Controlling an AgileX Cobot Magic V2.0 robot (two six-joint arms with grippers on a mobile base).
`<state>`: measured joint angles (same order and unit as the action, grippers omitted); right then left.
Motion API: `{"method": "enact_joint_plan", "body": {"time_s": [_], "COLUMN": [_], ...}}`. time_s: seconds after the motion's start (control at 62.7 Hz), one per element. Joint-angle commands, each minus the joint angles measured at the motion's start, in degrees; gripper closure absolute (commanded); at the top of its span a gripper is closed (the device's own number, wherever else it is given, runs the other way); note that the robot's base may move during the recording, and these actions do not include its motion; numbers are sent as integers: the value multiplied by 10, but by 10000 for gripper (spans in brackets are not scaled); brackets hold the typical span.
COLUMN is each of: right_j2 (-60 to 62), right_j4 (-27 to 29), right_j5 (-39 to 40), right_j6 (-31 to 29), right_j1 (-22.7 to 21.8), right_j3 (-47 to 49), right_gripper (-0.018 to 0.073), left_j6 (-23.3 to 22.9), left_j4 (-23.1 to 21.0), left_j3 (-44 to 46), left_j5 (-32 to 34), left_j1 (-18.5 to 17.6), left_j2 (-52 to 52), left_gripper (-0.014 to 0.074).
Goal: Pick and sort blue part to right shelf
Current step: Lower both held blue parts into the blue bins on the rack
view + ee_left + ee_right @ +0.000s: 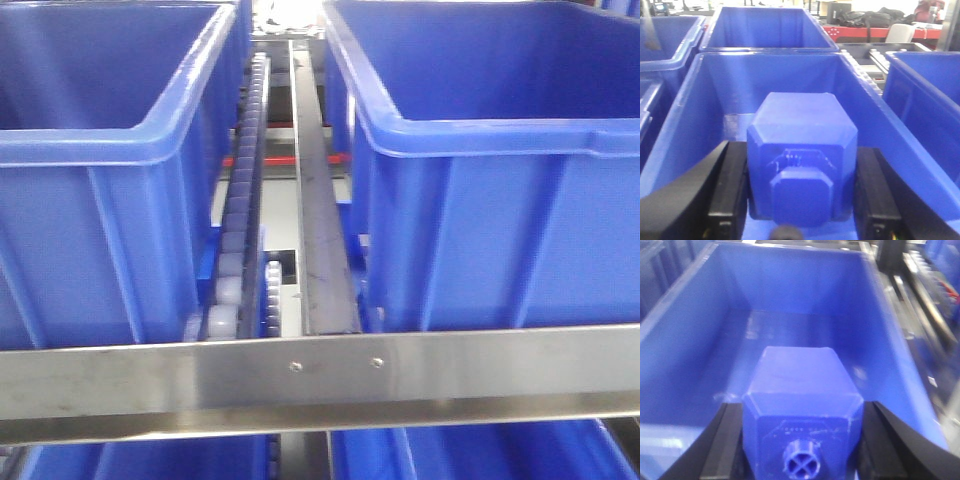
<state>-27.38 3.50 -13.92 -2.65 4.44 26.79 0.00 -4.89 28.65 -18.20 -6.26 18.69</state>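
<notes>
Left hand [802, 200] and right hand [803, 450], each tight around a blue part [801, 127], level above an open blue bin [790, 82].

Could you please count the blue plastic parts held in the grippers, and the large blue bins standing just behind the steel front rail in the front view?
Deep-blue plastic blocks: 2, one in the left gripper, one in the right gripper
Large open-topped blue plastic bins behind the steel rail: 2
Total: 4
</notes>
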Motion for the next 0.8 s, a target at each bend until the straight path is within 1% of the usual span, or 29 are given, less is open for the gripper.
{"method": "enact_joint_plan", "body": {"time_s": [0.0,0.781], "right_j2": [-3,-3], "right_j4": [1,1], "right_j5": [56,56], "right_j6": [-5,-5], "right_j1": [-3,-3], "right_j3": [18,18], "right_gripper": [230,230], "left_j6": [0,0], "left_j4": [-3,-3], "left_j3": [17,17], "left_j5": [55,55], "left_j1": [1,1], "left_j2": [5,5], "left_gripper": [368,368]}}
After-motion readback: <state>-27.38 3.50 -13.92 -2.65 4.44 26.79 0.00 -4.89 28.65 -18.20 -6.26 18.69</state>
